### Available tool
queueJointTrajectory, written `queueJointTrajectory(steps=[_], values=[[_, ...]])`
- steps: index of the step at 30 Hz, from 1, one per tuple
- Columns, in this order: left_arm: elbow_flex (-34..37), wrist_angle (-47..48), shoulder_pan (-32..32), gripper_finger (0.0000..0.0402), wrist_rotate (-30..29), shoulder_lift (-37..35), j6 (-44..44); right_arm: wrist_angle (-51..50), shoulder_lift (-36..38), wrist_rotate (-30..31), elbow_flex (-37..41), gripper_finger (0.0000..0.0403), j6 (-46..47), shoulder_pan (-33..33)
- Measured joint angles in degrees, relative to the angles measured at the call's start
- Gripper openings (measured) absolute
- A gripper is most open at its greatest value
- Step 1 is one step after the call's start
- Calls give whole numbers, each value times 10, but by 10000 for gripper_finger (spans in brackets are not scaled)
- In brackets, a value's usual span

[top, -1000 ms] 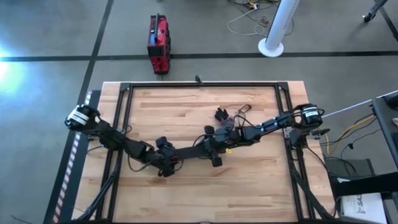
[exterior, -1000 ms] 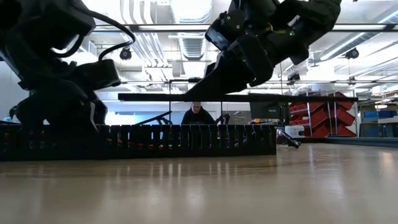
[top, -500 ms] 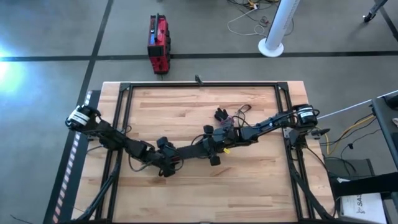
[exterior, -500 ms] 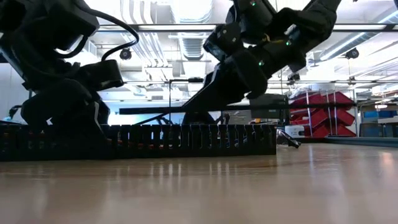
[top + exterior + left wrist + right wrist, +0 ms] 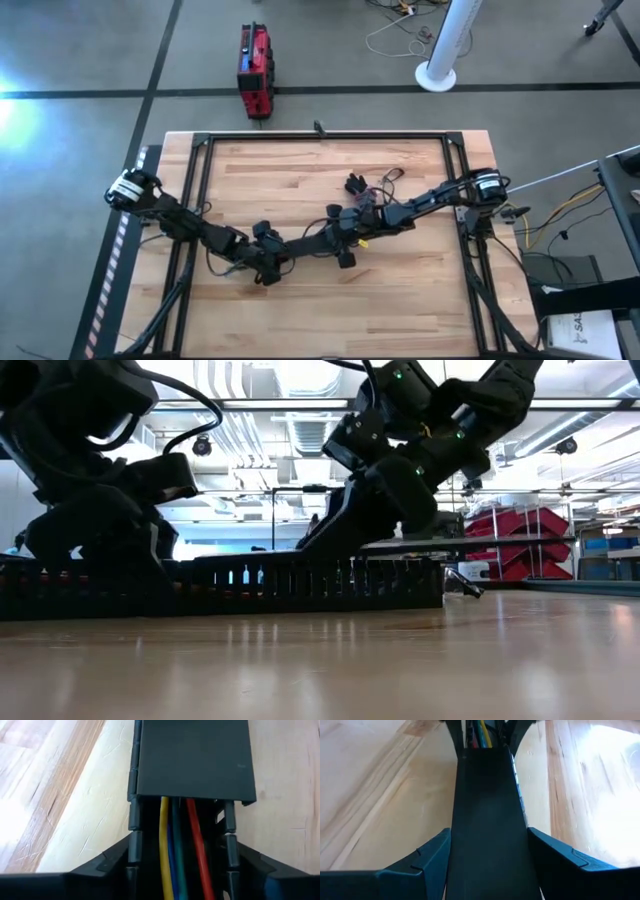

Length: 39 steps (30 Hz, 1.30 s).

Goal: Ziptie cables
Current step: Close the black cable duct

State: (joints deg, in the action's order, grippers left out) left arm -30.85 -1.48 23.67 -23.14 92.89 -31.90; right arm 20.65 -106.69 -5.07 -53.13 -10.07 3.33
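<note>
Left gripper [image 5: 180, 851] jaws part-open, clamped on both side walls of a black slotted duct [image 5: 300, 582], front-centre of the table [image 5: 300, 170]. Cables [image 5: 165, 845], yellow, blue, green and red, lie inside the duct channel, running under a flat black cover [image 5: 192, 760]. Right gripper [image 5: 490, 842] jaws pinch that cover's edges, just beside the left gripper. Low view: cover's free end sits tilted up off the duct. Small loose wires [image 5: 385, 178] lie further back.

Yellow, blue, green and red cables [image 5: 172, 850] run side by side inside a slotted black duct [image 5: 192, 760].
</note>
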Motion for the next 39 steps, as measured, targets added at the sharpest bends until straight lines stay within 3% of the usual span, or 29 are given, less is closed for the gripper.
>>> queueJointTrajectory(steps=[4,14,25,39], values=[[0,-1,0,232,2,0,7,-27,3,2,-14,219,-13,0],[1,0,0,220,1,0,5,-32,5,18,-17,219,-39,1],[1,-1,-1,220,2,0,1,-52,63,17,-15,219,-41,8],[2,-2,0,220,-3,0,-7,-59,26,-7,-10,219,-18,1]])
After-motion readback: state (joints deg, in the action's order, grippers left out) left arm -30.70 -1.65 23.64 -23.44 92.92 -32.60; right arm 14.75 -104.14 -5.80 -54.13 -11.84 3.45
